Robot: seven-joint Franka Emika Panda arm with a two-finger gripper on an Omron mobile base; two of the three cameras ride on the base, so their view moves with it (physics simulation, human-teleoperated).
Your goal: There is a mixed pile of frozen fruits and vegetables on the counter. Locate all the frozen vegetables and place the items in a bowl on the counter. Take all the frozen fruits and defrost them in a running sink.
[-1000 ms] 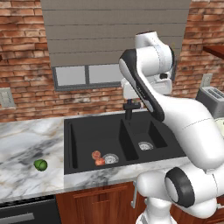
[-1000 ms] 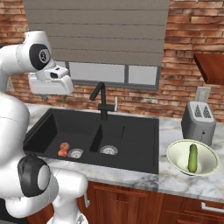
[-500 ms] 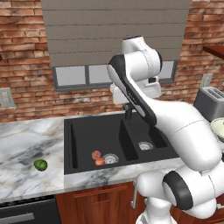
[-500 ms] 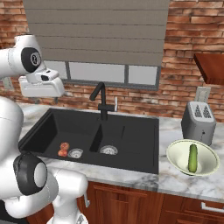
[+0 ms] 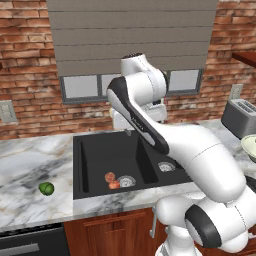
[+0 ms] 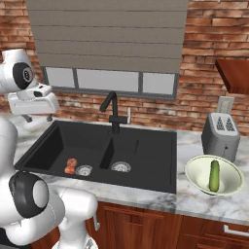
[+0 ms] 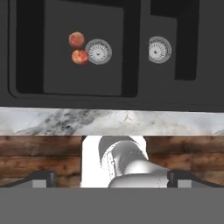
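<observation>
Resting in the left basin of the matte black sink (image 5: pixel 100 155), two small red-orange fruits (image 7: pixel 78 48) with paler blotches lie touching each other, just at 9 o'clock of the silver drain (image 7: pixel 98 51) in the hand view. From the right base view the pair (image 6: pixel 71 166) sits low in that basin, again beside its drain. A short dark-green cucumber-like stick (image 6: pixel 214 174) lies in the wide cream-white bowl (image 6: pixel 194 176) on the white, grey-veined marble counter (image 6: pixel 228 206), at 5 o'clock of the silver toaster (image 6: pixel 221 137). A small round, glossy bright-green item (image 5: pixel 46 188) sits alone on the counter, well apart from the sink at its 9 o'clock. The tall black faucet (image 6: pixel 113 112) stands behind the basin divider. The gripper (image 5: pixel 128 131) hangs high near the sink's front edge; I cannot tell whether its jaws are open or closed.
</observation>
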